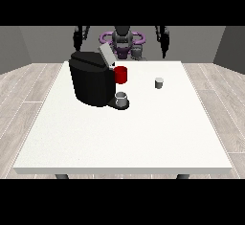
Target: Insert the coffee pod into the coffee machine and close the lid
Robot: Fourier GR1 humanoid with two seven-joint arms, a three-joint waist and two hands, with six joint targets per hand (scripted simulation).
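White table (143, 133): coffee pod (159, 83) upright, axis vertical.

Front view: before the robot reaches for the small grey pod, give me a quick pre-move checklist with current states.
1. Black coffee machine lid raised: ok.
2. Small grey coffee pod upright on the white table, apart from the machine: ok.
3. Hand at the view's right holding nothing: ok.
4. Hand at the view's left away from the machine: ok.
5. Grey cup on the machine's base: ok.
6. Pod slot free: cannot tell.
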